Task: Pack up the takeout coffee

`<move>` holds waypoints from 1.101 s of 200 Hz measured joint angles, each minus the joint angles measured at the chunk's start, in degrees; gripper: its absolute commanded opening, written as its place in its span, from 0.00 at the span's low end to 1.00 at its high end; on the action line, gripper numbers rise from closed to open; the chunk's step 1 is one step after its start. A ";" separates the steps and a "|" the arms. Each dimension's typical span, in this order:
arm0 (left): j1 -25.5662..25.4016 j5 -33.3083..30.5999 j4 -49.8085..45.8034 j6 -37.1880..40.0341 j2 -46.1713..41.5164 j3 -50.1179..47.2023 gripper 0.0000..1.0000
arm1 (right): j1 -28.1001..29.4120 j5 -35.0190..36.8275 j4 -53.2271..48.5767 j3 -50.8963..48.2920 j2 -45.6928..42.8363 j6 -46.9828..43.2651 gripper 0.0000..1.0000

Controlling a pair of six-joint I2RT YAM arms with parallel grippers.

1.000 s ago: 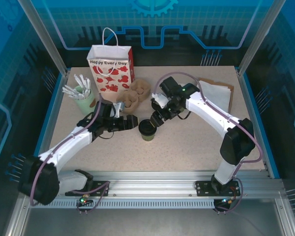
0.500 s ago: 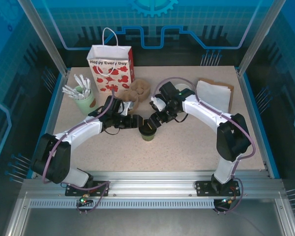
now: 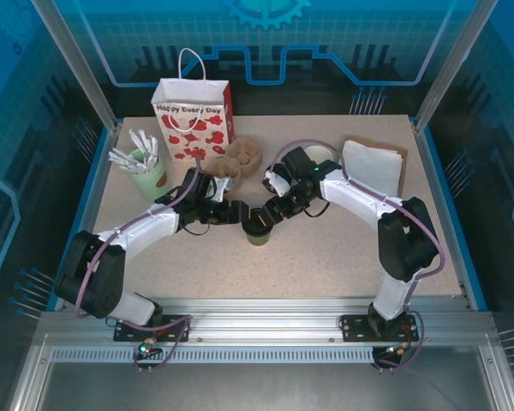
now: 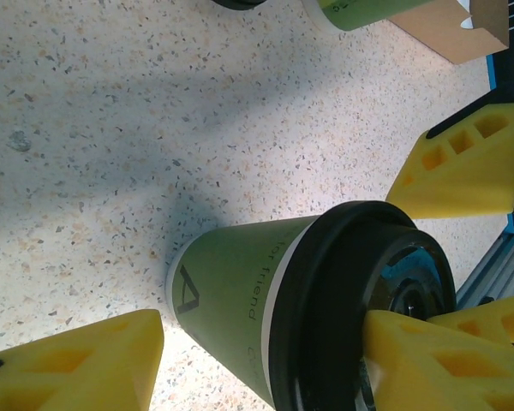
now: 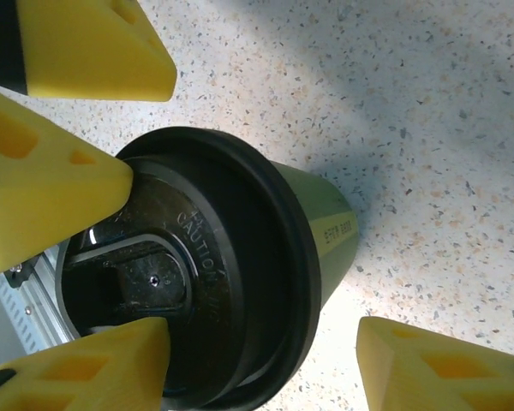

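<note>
**Grasp stage: takeout coffee (image 3: 257,228) upright at mid-table, both grippers at its lid.**
The left gripper (image 4: 264,330) and right gripper (image 5: 264,342) each stood open, one yellow wedge finger over the glossy black plastic lid, the other outside the matte green paper wall. Next, I judged, one had to close squarely, cup kept level, before any carry to the far-left paper bag (image 3: 193,116).

Takeout coffee (image 4: 231,291) on speckled table (image 4: 86,128), black lid (image 4: 325,308) on. Left gripper (image 4: 264,342) partly open: one yellow finger off cup wall, other on lid. Right gripper (image 4: 409,254) at lid's far edge.
</note>
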 measured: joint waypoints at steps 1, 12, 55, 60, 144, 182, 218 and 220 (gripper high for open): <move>0.00 0.00 0.07 0.02 0.00 -0.04 0.63 | 0.00 0.00 0.00 0.00 0.00 0.00 0.57; 0.00 -0.02 1.18 0.00 -0.28 -0.70 0.63 | -0.15 -0.83 0.68 -0.44 -0.09 0.15 0.56; -0.02 -0.96 2.89 -0.63 -1.75 -2.19 0.66 | -0.44 -2.27 1.31 -0.76 -0.09 0.37 0.60; -0.02 -1.18 2.75 -0.70 -1.95 -2.19 0.67 | -0.46 -2.14 1.14 -0.48 -0.09 0.35 0.61; -0.02 -4.76 -1.05 -4.81 -5.79 2.91 0.77 | -0.42 2.12 -2.56 4.96 -1.18 0.59 0.78; 1.49 -10.10 -3.63 -4.72 -13.51 5.42 0.79 | 2.73 10.08 -1.92 3.39 -10.62 -0.15 0.81; 2.36 -16.13 -7.58 -1.79 -17.46 7.58 0.79 | 11.43 19.71 3.52 -2.73 -21.46 -2.84 0.83; 2.36 -16.44 -7.89 -1.60 -17.44 7.78 0.79 | 11.72 19.93 3.85 -3.15 -21.86 -3.04 0.83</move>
